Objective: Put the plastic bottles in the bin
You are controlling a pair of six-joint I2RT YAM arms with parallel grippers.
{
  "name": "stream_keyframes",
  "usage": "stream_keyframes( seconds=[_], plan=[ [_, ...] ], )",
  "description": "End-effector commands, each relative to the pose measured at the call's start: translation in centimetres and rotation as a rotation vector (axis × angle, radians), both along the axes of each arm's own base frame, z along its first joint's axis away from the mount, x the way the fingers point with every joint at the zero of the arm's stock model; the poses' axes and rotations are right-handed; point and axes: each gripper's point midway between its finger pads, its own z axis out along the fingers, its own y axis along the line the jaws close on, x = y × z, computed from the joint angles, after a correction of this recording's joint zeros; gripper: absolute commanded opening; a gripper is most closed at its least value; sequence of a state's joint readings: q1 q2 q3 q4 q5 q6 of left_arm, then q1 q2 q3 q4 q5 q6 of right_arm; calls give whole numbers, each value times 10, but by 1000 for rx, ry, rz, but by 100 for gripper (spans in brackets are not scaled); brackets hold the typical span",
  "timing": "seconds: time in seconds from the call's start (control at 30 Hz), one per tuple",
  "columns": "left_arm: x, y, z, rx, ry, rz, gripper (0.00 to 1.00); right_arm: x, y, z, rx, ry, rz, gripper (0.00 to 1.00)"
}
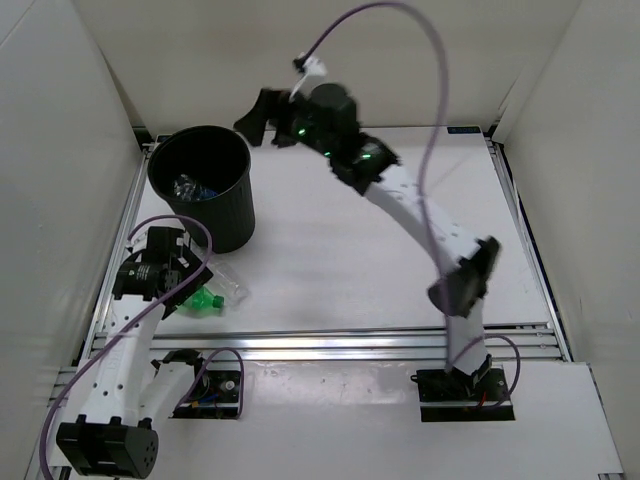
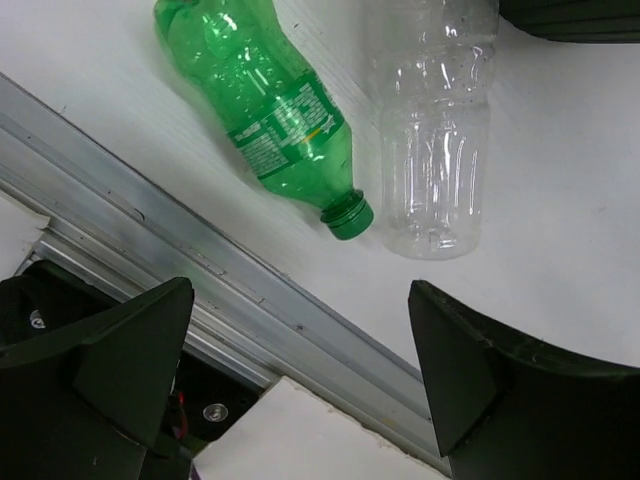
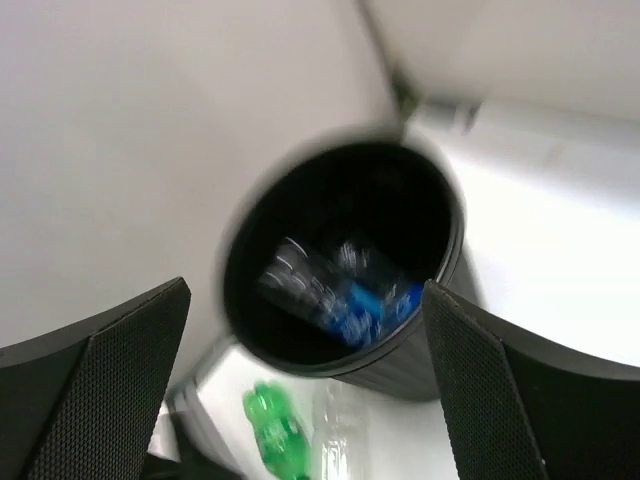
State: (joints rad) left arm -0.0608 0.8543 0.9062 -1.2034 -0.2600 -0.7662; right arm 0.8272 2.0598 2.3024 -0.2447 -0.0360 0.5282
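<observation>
The black bin [image 1: 205, 186] stands at the back left; clear bottles with blue labels [image 3: 350, 295] lie inside it. A green bottle [image 2: 270, 110] and a plain clear bottle [image 2: 432, 130] lie side by side on the table near the front rail, also seen in the top view [image 1: 205, 300] [image 1: 230, 285]. My left gripper [image 2: 300, 385] is open and empty, above the rail just short of these two bottles. My right gripper [image 1: 262, 117] is open and empty, raised in front and to the right of the bin, looking down into it [image 3: 340, 260].
Aluminium rails [image 1: 330, 345] run along the table's front edge and left side. White walls enclose the table on three sides. The right arm [image 1: 420, 215] stretches across the middle of the table.
</observation>
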Motion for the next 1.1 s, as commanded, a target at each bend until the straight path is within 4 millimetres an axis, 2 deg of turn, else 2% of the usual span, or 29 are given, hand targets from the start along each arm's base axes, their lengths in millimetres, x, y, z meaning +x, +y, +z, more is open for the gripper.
stream_keyframes(
  seconds=[0.0, 0.07, 0.1, 0.13, 0.17, 0.2, 0.23, 0.27, 0.43, 0.53, 0.6, 0.63, 0.7, 0.77, 0.83, 0.87, 0.9, 0.93, 0.97, 1.0, 1.03, 1.07],
  plan=[
    [17, -2, -4, -18, -38, 30, 100, -79, -155, 244, 307, -464, -255, 100],
    [20, -2, -19, -27, -8, 53, 100, -78, -176, 244, 209, -494, -318, 100],
    [22, -2, -21, -44, -20, 93, 100, -75, -181, 237, 167, -471, -343, 100],
    [24, -2, -28, -52, -10, 113, 100, -75, -180, 211, 82, -413, -330, 100],
    [23, -1, -33, -60, 6, 144, 100, -76, -182, 198, 42, -385, -324, 100],
    [27, 1, -32, -83, -17, 207, 100, -93, -191, 199, 64, -351, -309, 100],
    [23, 4, -41, -90, -4, 241, 100, -93, -183, 166, 1, -280, -286, 100],
    [21, 8, -46, -93, 13, 275, 100, -105, -195, 166, 13, -258, -285, 100],
    [17, 33, -56, -22, 6, 384, 100, -130, -199, 113, -86, -81, -212, 100],
    [21, 40, -65, -23, -15, 428, 100, -137, -197, 92, -140, -38, -172, 100],
    [21, 38, -80, -40, -10, 413, 100, -142, -199, 92, -146, -44, -153, 100],
    [29, 41, -83, -43, -41, 421, 100, -144, -198, 90, -153, -38, -143, 100],
    [27, 38, -97, -67, -27, 423, 100, -144, -199, 88, -160, -32, -142, 100],
    [33, 35, -100, -101, -51, 418, 100, -146, -200, 89, -160, -32, -142, 100],
    [29, 34, -106, -100, -29, 419, 99, -147, -199, 89, -159, -32, -133, 100],
    [29, 33, -106, -104, -26, 407, 94, -147, -200, 87, -166, -26, -133, 100],
    [24, 32, -106, -104, -17, 408, 80, -147, -200, 87, -166, -26, -133, 100],
    [24, 32, -98, -105, -33, 407, 76, -147, -200, 87, -166, -26, -133, 100],
    [22, 34, -93, -103, -40, 440, 76, -147, -200, 87, -166, -26, -133, 100],
    [22, 39, -79, -87, -60, 475, 76, -147, -200, 87, -166, -26, -133, 100],
    [9, 39, -71, -95, -47, 510, 76, -147, -200, 87, -166, -26, -133, 100],
    [10, 39, -61, -101, -76, 517, 75, -147, -199, 84, -173, -21, -132, 100]
  ],
)
